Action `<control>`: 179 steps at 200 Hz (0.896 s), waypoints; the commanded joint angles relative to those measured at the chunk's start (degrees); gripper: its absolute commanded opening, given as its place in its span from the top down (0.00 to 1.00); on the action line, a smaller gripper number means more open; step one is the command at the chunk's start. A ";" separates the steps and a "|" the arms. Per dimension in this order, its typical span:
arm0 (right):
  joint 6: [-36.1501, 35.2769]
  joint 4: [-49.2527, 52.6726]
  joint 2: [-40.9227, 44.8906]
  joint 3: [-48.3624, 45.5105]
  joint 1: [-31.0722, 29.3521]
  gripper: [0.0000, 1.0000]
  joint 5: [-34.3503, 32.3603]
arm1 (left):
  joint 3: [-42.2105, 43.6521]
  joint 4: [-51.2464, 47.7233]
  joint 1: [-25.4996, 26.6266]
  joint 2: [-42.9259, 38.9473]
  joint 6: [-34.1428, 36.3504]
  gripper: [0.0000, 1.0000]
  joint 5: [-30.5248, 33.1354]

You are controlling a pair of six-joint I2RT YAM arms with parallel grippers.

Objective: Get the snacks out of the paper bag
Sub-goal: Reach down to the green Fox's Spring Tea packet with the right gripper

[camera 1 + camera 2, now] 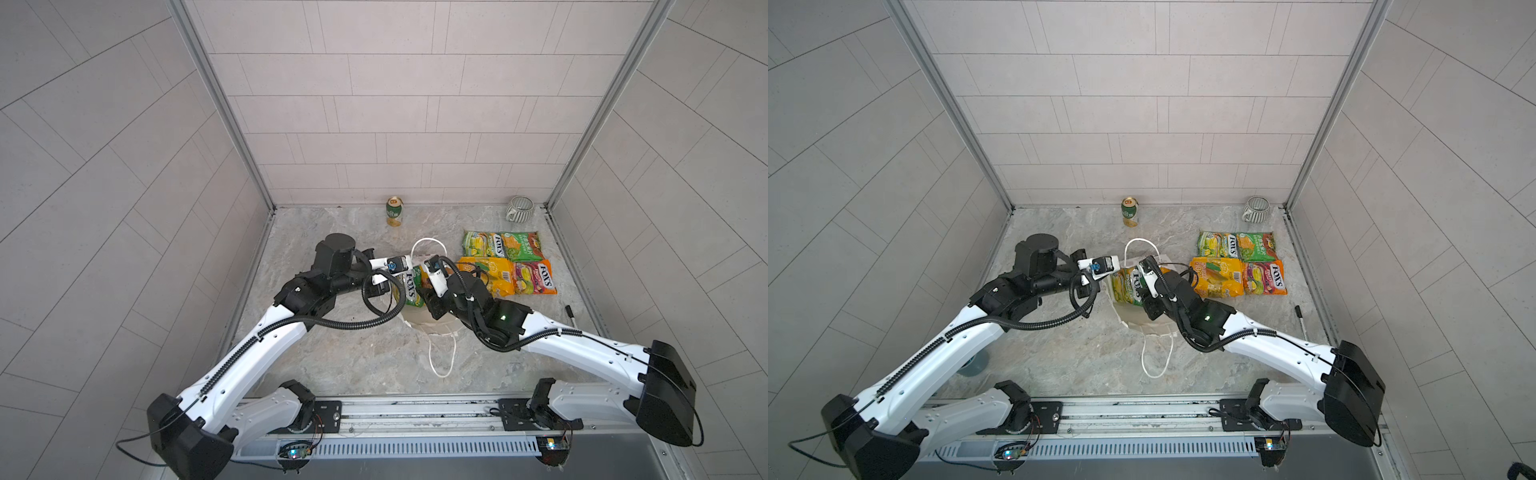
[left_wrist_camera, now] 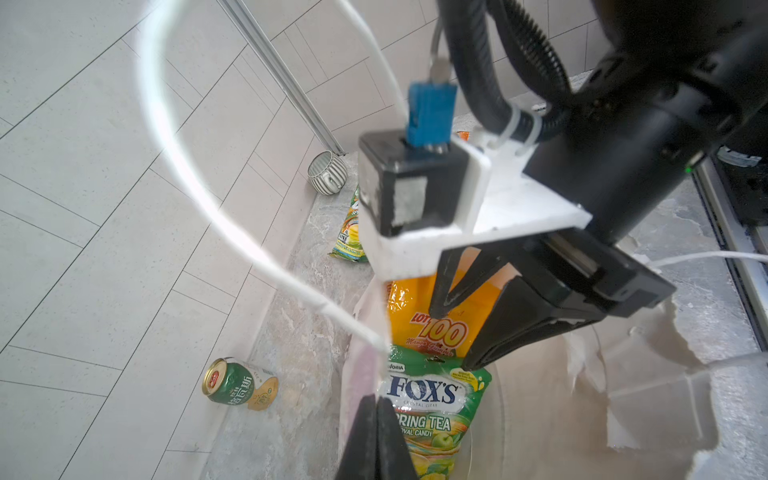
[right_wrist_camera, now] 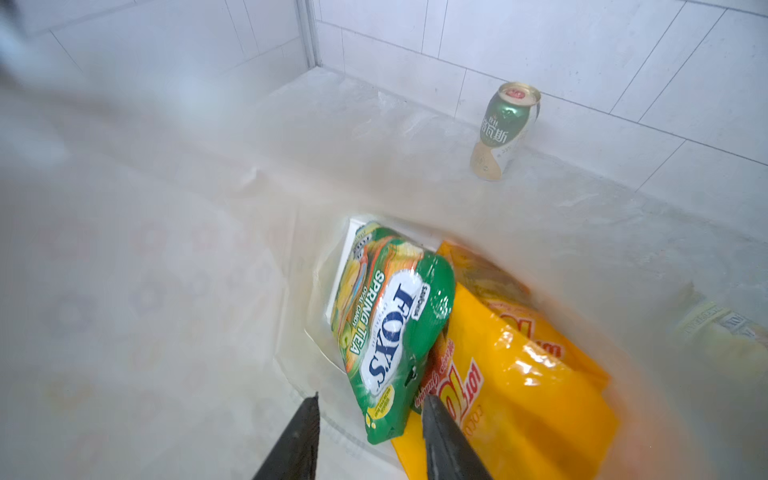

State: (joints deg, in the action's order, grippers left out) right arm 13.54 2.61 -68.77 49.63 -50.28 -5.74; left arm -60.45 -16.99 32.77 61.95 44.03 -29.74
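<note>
Pinching the rim of the white paper bag point(image 2: 536, 407), the left gripper point(image 2: 376, 409) faces the right gripper point(image 3: 372, 397), spread beside a green plastic packet point(image 3: 390, 324).

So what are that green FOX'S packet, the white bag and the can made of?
The green FOX'S packet looks like thin glossy plastic film: crinkled, with bright glare. The paper bag is matte paper, judging by its ragged torn rim. The drink can is probably aluminium, with a shiny gold top.
</note>
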 commanded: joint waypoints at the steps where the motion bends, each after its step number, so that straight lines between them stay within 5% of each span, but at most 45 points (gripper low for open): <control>1: 2.96 1.27 2.15 0.98 0.07 0.63 -0.54 | -0.55 2.24 0.62 -1.41 0.73 1.00 -1.77; 76: 11.22 -9.25 -2.39 -4.74 -3.65 0.72 -9.70 | -0.56 2.24 0.71 -1.41 0.59 1.00 -1.27; 179: -0.43 -20.39 -6.03 -11.76 -7.29 0.70 -12.93 | -0.99 1.79 0.71 -0.98 0.09 1.00 -0.10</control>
State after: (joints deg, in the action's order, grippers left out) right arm 16.12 -15.97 -73.17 38.17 -57.39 -17.26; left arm -60.45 -17.17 33.19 61.95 44.01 -28.93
